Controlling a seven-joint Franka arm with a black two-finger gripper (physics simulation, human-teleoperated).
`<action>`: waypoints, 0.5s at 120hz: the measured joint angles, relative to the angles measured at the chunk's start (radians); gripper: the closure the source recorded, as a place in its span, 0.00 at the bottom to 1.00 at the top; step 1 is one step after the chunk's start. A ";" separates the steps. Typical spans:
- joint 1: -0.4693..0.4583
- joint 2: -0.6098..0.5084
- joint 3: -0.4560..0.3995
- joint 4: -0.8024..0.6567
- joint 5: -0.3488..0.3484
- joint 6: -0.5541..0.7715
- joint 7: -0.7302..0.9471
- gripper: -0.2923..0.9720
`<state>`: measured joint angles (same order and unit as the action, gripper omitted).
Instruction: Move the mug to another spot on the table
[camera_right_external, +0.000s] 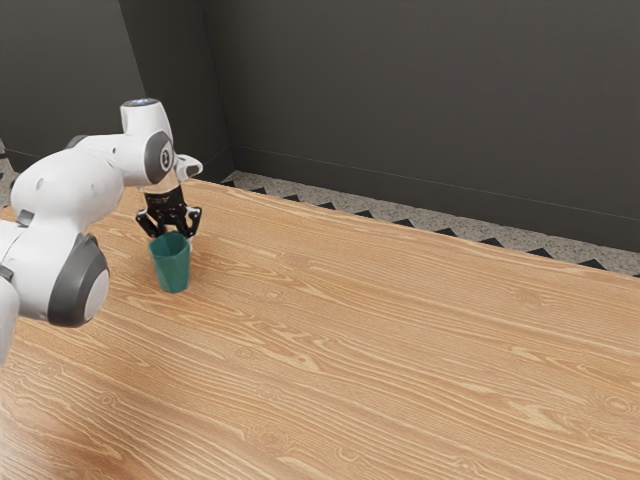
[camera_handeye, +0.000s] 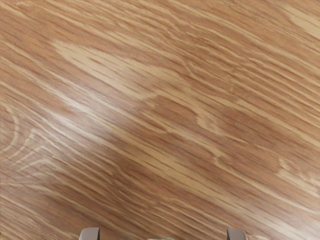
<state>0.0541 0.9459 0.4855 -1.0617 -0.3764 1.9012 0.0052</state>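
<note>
1. Teal-green tapered mug stands upright, open mouth up, on the light-brown wood-grain table. In the ext. view it is at approx. 9 o'clock of the tabletop, near the table's far edge.
2. Black two-finger gripper hangs at 12 o'clock from the mug, right over its mouth and pointing down.
3. Fingers are spread wide, one at the mug's 10 o'clock and one at its 2 o'clock. Their tips are at about rim level. Can't tell if either tip touches the rim, and nothing shows them clamping it.
4. Wrist view agrees: two grey fingertips sit well apart, w/ bare wood grain spread out beyond them. A small pale sliver lies between the tips, too little of it to identify.
5. White and grey robot arm comes in from the ext. view's left. Its big elbow joint is at the mug's 8 o'clock, closer to the camera, w/ a gap between it and the mug.
6. The mug's base rests flat on the wood, not lifted or tilted.
7. Dark grey wall stands at 12 o'clock behind the table. A speckled grey floor strip w/ black triangle trim runs between the wall and the table edge.
</note>
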 joint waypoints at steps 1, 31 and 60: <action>0.000 0.000 0.000 0.000 0.000 0.000 -0.001 0.64; -0.002 -0.014 0.008 0.001 0.005 -0.034 -0.020 0.71; -0.005 -0.047 0.027 0.004 0.007 -0.100 -0.044 0.74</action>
<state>0.0489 0.8991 0.5123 -1.0576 -0.3694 1.8016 -0.0391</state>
